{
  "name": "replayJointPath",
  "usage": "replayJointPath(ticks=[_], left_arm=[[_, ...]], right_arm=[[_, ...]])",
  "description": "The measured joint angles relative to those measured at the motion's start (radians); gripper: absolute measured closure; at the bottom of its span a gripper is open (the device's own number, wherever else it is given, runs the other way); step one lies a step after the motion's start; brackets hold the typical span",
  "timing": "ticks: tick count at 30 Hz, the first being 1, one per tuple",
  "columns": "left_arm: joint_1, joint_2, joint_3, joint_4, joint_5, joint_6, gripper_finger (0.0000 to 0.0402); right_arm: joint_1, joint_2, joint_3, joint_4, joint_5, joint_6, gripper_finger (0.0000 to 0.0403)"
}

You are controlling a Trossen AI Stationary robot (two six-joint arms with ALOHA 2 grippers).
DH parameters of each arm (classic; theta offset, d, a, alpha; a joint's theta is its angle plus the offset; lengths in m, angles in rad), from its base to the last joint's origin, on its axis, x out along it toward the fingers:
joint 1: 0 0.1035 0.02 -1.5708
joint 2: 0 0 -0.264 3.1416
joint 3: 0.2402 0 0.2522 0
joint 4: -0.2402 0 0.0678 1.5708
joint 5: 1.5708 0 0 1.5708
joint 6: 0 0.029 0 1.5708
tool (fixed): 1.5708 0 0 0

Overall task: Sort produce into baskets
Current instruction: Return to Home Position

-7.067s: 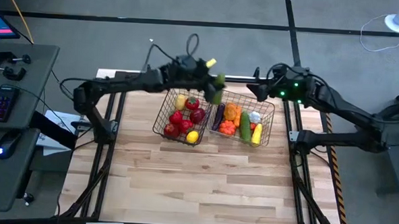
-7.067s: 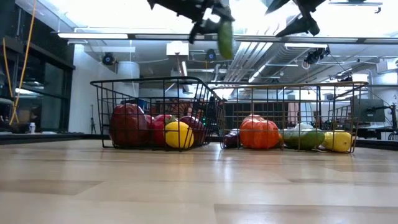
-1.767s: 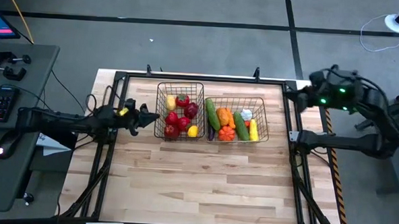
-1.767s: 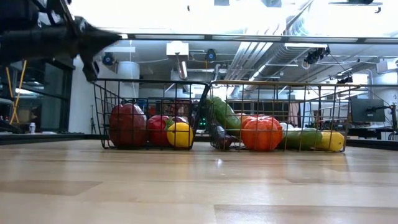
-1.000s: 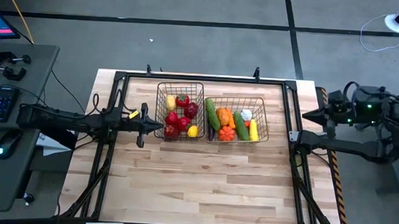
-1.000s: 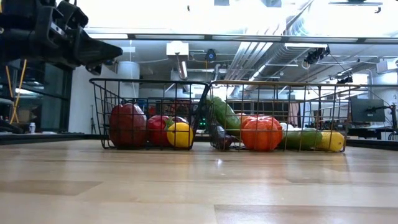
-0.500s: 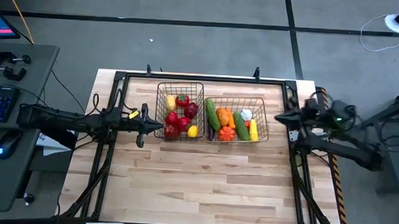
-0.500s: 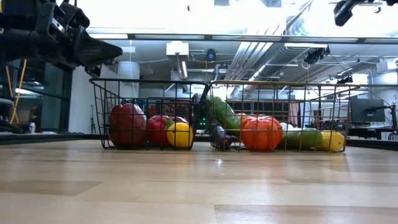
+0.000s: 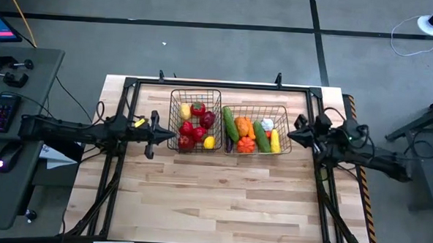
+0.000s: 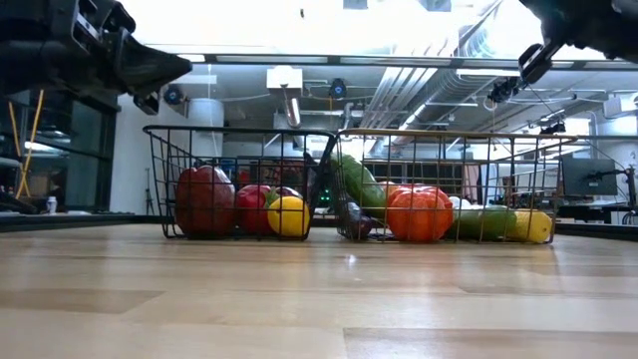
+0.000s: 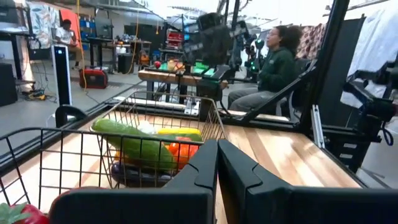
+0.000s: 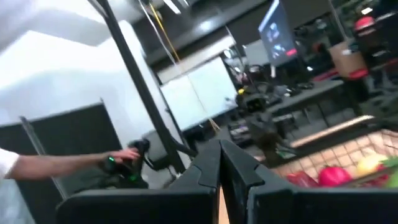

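Two dark wire baskets stand side by side at the table's far middle. The narrower left basket (image 9: 194, 120) holds red and yellow produce (image 9: 196, 126). The wider right basket (image 9: 259, 128) holds green, orange, purple, white and yellow produce (image 9: 247, 130). My left gripper (image 9: 173, 138) hovers shut, level, just left of the left basket, above the table. My right gripper (image 9: 289, 134) hovers shut just right of the right basket. Both hold nothing.
A black frame rail (image 9: 218, 84) runs round the table's edge. Bare wood (image 9: 213, 195) lies on the near side of the baskets. A desk with keyboard and mouse (image 9: 4, 119) stands off the table's left. A seated person (image 11: 273, 62) shows in the room beyond.
My right gripper has moved out from above the right basket's far side and now stands beside its right wall. My left gripper has moved down and left from above the baskets to beside the left basket. The green vegetable my left gripper held now lies in the right basket.
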Motion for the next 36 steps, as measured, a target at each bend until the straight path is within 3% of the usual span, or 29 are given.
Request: replayJointPath(ticks=[5,16,21,26,31,36], left_arm=[[0.0,-0.004,0.0,-0.001,0.0,0.0,0.0401],[0.0,-0.005,0.0,-0.002,0.0,0.0,0.0401],[0.0,-0.005,0.0,-0.002,0.0,0.0,0.0401],[0.0,-0.005,0.0,-0.002,0.0,0.0,0.0401],[0.0,-0.005,0.0,-0.002,0.0,0.0,0.0401],[0.0,-0.006,-0.006,-0.004,0.0,0.0,0.0401]], right_arm=[[0.123,-0.001,-0.089,0.152,0.115,0.014,0.0403],[0.352,-0.001,-0.156,0.075,0.276,-0.107,0.0403],[0.35,-0.001,-0.188,0.069,0.259,-0.161,0.0403],[0.319,-0.002,-0.187,-0.064,0.228,-0.189,0.0403],[0.303,-0.003,-0.185,-0.166,0.271,-0.109,0.0403],[0.306,-0.001,-0.186,-0.186,0.36,-0.285,0.0403]])
